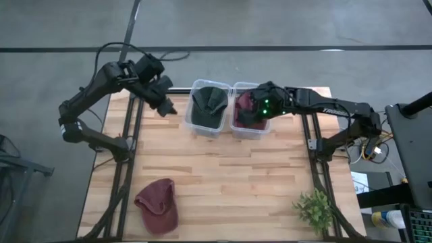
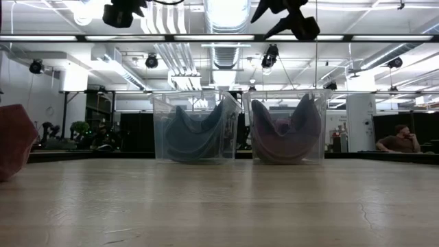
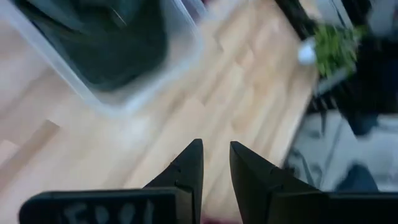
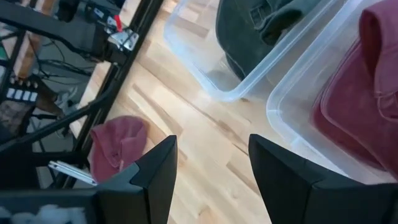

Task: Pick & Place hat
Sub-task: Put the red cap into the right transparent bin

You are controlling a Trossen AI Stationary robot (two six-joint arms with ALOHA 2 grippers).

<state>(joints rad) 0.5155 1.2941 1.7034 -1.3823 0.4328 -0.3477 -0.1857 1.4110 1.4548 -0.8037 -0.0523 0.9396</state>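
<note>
A maroon hat (image 1: 157, 204) lies flat on the wooden table near its near-left corner; it also shows at the low view's left edge (image 2: 14, 140) and in the right wrist view (image 4: 115, 146). Two clear bins stand side by side at the far edge. The left bin (image 1: 207, 128) holds a dark green hat (image 1: 208, 104), and the right bin (image 1: 248, 131) holds another maroon hat (image 4: 360, 106). My left gripper (image 3: 216, 163) hovers left of the bins, slightly open and holding nothing. My right gripper (image 4: 211, 158) hangs partly open above the right bin.
A small green plant (image 1: 314, 208) stands at the table's near-right corner. Bare wood stretches between the bins and the loose hat. Black frame rails run along the table's left (image 1: 128, 155) and right (image 1: 317, 175) sides. A person (image 2: 398, 140) sits far back in the room.
</note>
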